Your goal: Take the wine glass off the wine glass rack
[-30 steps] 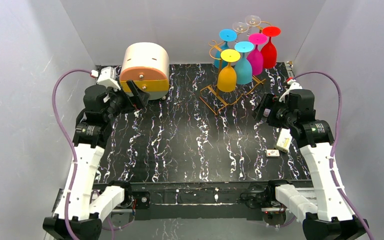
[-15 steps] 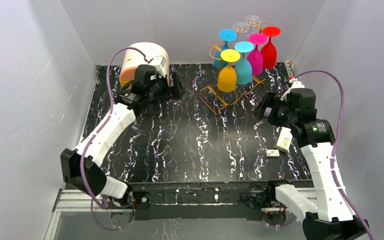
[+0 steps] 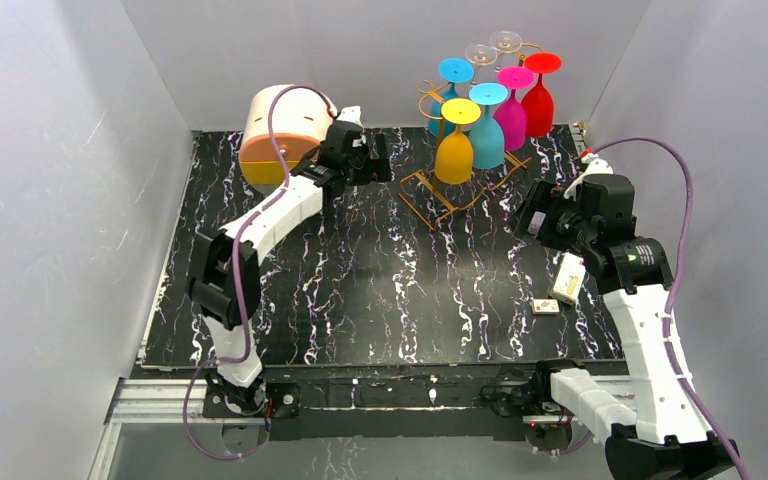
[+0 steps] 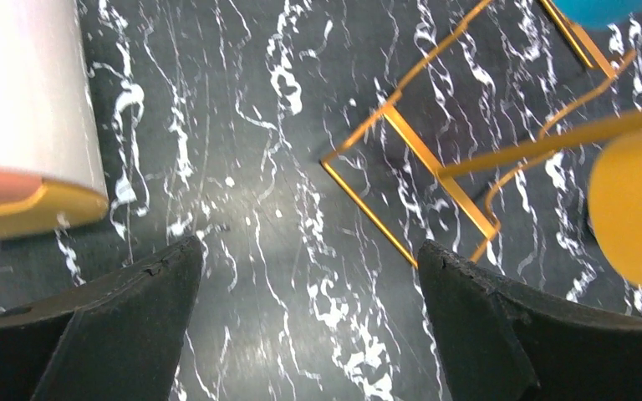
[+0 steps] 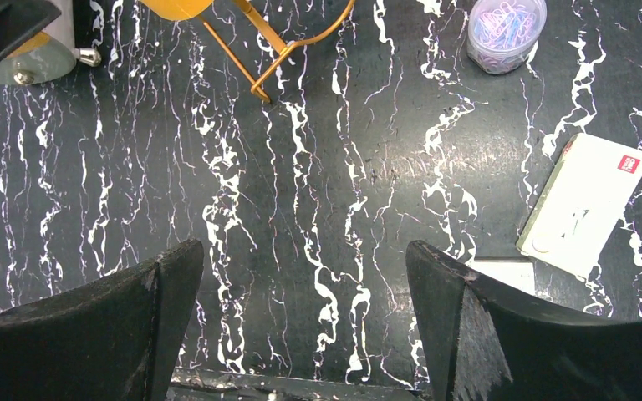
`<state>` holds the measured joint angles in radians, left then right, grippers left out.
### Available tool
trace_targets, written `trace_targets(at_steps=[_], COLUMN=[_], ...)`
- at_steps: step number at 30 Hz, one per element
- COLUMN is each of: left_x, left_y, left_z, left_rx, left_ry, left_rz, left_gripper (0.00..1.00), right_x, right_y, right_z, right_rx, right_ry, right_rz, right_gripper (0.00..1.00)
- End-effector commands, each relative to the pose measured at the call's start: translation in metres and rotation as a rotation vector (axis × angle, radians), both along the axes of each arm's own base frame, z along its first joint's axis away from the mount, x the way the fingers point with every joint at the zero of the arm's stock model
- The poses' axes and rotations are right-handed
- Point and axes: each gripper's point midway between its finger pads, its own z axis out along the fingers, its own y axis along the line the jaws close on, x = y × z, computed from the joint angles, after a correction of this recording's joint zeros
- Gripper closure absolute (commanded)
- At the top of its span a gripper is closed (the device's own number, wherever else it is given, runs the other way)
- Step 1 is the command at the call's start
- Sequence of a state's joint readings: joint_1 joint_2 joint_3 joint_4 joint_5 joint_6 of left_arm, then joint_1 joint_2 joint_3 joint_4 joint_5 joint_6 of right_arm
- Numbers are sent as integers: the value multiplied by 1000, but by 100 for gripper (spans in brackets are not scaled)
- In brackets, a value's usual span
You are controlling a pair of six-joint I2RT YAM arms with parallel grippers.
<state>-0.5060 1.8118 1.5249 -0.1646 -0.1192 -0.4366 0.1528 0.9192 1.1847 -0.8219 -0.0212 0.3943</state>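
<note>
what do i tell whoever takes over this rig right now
Left pincer: open, empty, over the table beside the base of the wine glass rack, close to the yellow wine glass.
Right pincer: open, empty, over the table to the right of the rack.
Done: nothing yet; the glasses all hang upside down on the rack.
Left: grip one glass, slide it off its hook, set it down.

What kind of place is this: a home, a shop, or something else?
Most likely a robot test booth, not a home. Plain white walls close in a black marbled table. A left arm and a right arm are bolted at its near edge. A rack of coloured glasses looks like a prop.
</note>
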Motion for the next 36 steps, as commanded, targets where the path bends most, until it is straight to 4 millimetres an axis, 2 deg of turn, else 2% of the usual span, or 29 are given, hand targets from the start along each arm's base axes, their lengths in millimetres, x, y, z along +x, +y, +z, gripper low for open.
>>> trace_targets(at_steps=[1,8,14,17,24,30,33,36], left_x=[35,55,50,46,40,24,16,6], left_y=[3,9,48,70,119,151,149,133], left_z=[32,15,-11,-19,-22,-16,-10,2], left_rx=[39,157,351,395,383,424,394,324], left_ry=[-131,-123,-67,-36,11,28,24,-2], left_rz=[59,78,163,180,222,264,233,130], left_gripper=[2,2,2,2,2,2,2,2], right_x=[5,8,14,21,39,60,76,95], right_y=[-1,1,1,5,28,66,76,85], right_z=[19,19,28,36,73,116,132,145], right_rx=[6,13,-1,9,131,340,414,488], right_ry=[-43,-38,-55,-66,-116,-183,-193,-200], right_rz=[-17,-9,-2,15,63,170,180,180], right_gripper=[1,1,1,1,1,1,4,11])
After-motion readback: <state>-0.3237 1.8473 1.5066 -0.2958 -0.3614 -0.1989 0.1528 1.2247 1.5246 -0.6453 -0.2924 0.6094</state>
